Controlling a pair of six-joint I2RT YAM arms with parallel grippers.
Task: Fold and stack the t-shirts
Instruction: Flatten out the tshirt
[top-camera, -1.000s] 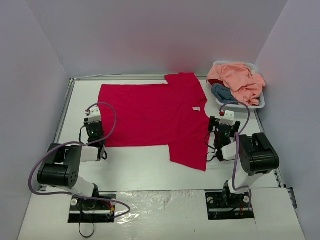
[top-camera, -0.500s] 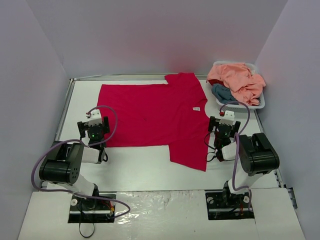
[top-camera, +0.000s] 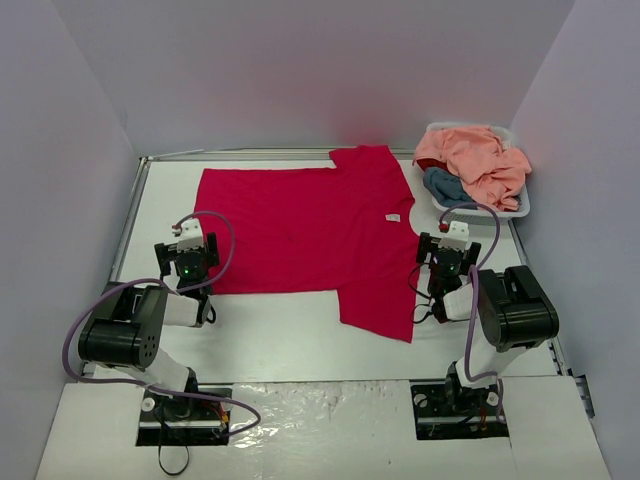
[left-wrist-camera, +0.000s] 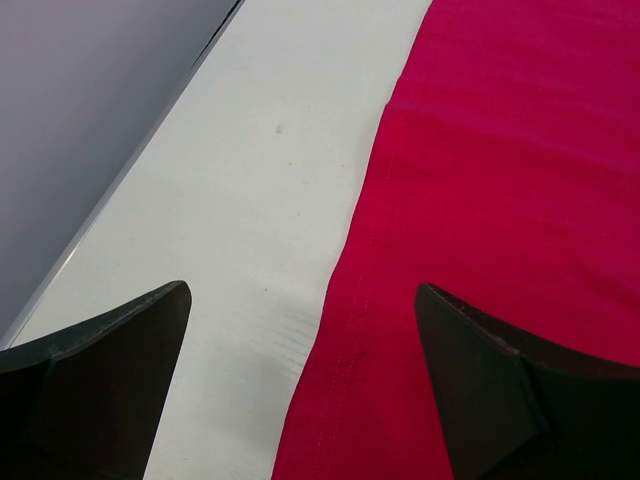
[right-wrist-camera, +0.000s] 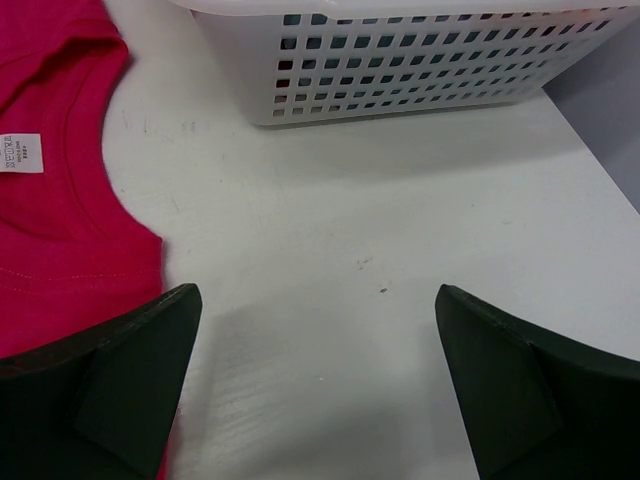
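**Both grippers wide open, red shirt flat between them**

The left gripper (left-wrist-camera: 303, 335) has its jaws spread fully apart and holds nothing. The hem edge of the crimson t-shirt (top-camera: 300, 232) runs up between its fingers (left-wrist-camera: 100, 380): one finger is over bare table (top-camera: 270, 335), the other over red cloth. Whether that finger rests on the cloth is hard to tell from this close view.

The right gripper (right-wrist-camera: 315, 345) is equally wide and empty, over bare table. The shirt's collar and white neck label (right-wrist-camera: 20, 152) lie just to its left, and the white basket (right-wrist-camera: 400, 70) stands ahead of it.

The crimson shirt lies flat, its long axis running from one gripper to the other, hem at the left gripper, neck at the right. One sleeve points away from the arms, the other toward them. A peach t-shirt (top-camera: 480, 152) and a teal t-shirt (top-camera: 441, 186) are bunched in the basket.
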